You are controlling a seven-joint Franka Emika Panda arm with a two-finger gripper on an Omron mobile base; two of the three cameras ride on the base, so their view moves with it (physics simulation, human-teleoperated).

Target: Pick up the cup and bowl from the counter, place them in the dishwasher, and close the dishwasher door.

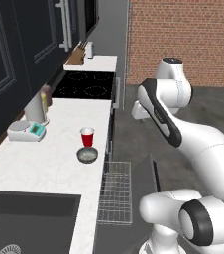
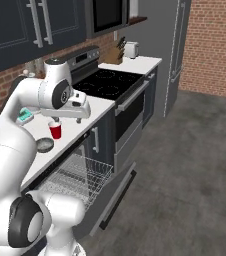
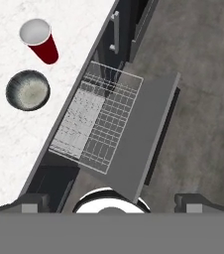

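Note:
The red cup (image 1: 87,136) (image 3: 39,40) stands upright on the white counter (image 1: 44,163) near its front edge. Just beside it, on the sink side, sits the small grey bowl (image 1: 87,155) (image 3: 28,90). Both also appear in the right base view, the cup (image 2: 55,131) and the bowl (image 2: 45,145). The dishwasher door (image 3: 143,134) (image 1: 143,186) is open but tilted, its outer edge raised, and the wire rack (image 3: 99,124) (image 1: 115,193) is pulled out over it. My gripper (image 3: 113,202) (image 2: 65,120) hangs high over the open dishwasher, beside the counter edge. Its jaws are open and hold nothing.
A white scale (image 1: 26,130) and a tall pale cylinder (image 1: 36,108) stand at the back of the counter. The black sink (image 1: 29,218) lies nearest the base, the black stove (image 1: 84,84) beyond the cup. The grey floor (image 3: 203,74) stretches bare beyond the open door.

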